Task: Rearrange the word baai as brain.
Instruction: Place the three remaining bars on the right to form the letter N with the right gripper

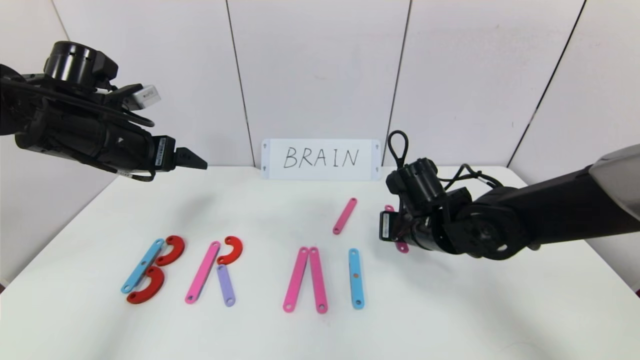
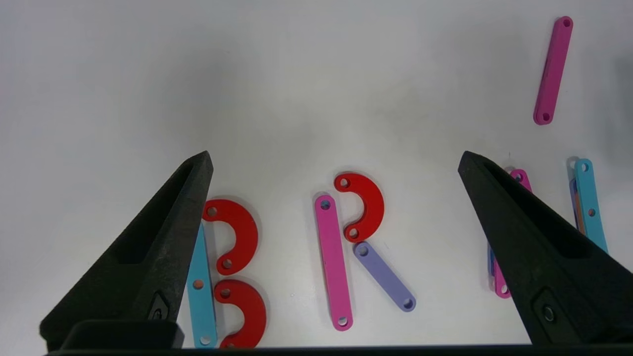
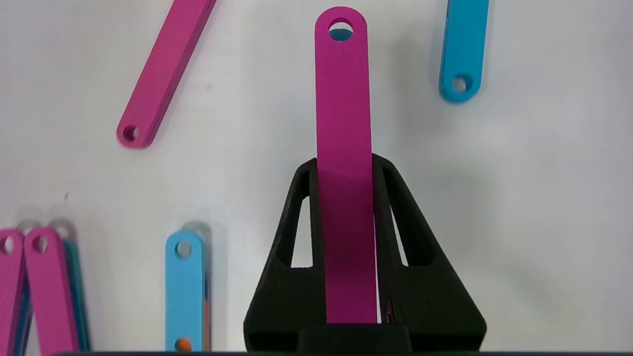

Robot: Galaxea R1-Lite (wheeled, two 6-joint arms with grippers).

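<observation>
The word lies along the front of the white table. B is a light-blue strip with two red curves. R is a pink strip, a red curve and a short purple strip; it also shows in the left wrist view. Two pink strips lean together, then comes a light-blue strip. My right gripper is shut on a pink strip, held above the table right of these. My left gripper is open and empty, raised high at the left.
A loose pink strip lies behind the two leaning strips. Another light-blue strip lies beyond the held strip in the right wrist view. A white card with handwritten "BRAIN" stands at the back wall.
</observation>
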